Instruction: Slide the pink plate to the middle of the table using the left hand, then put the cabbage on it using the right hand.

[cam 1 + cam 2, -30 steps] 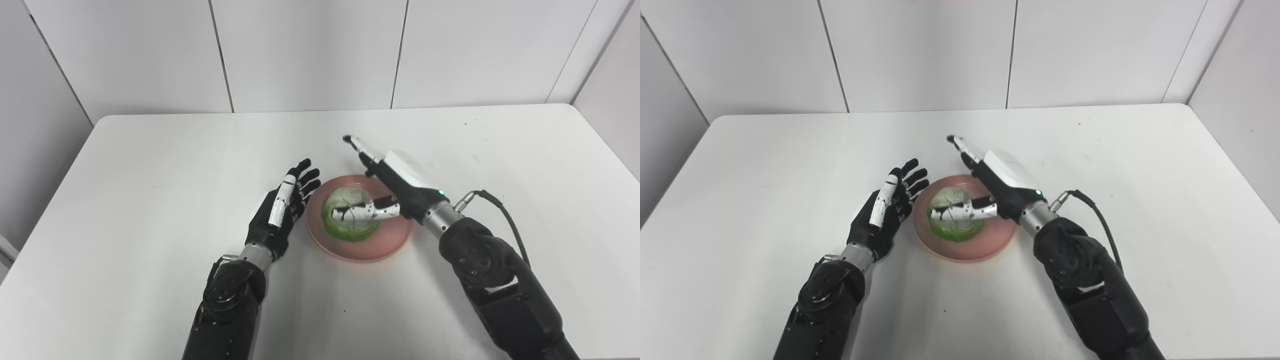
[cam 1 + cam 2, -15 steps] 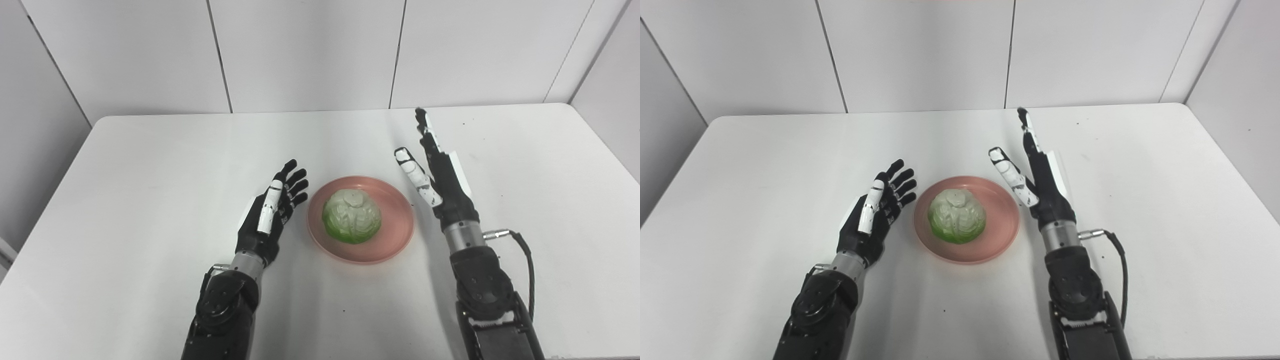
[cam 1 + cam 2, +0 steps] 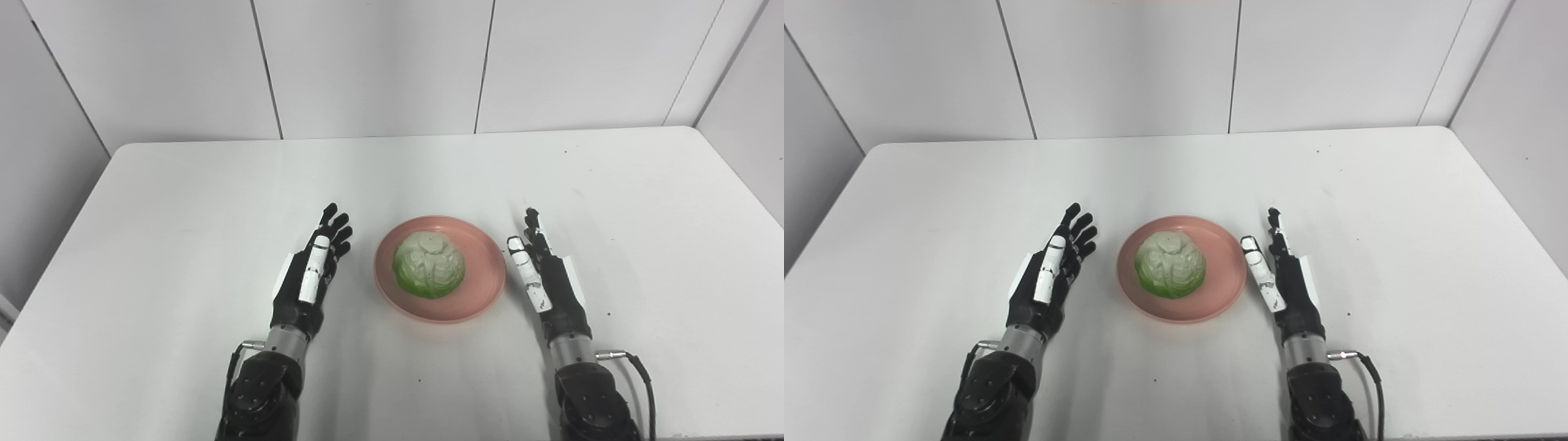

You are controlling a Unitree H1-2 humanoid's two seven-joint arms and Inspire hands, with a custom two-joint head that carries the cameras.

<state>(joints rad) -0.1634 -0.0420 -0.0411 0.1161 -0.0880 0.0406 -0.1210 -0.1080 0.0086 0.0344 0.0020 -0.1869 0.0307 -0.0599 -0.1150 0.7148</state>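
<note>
1. The cabbage (image 3: 429, 272) sits on the pink plate (image 3: 484, 294), roughly centred on it, and the plate lies near the middle of the white table (image 3: 184, 196), a little toward the robot's edge.

2. The left hand (image 3: 306, 282) is just beside the plate's left rim but apart from it — fingers spread and straight, pointing away from the robot, holding nothing.

3. The right hand (image 3: 548, 282) is just beside the plate's right rim, also not touching it. Its fingers are apart and extended, thumb side toward the plate, and it is empty.

4. The relation that matters: the plate with the cabbage lies between the two hands, about equally near each, to the right of the left hand and to the left of the right hand. The cabbage is a rounded head with no clear long axis, so its direction sets no approach.

5. Judged from how things lie, both parts of the task look done — plate in the middle, cabbage on it. Any further move would only need the hands to draw clear without brushing the rim, since a nudge from either side could shift the plate off centre.
</note>
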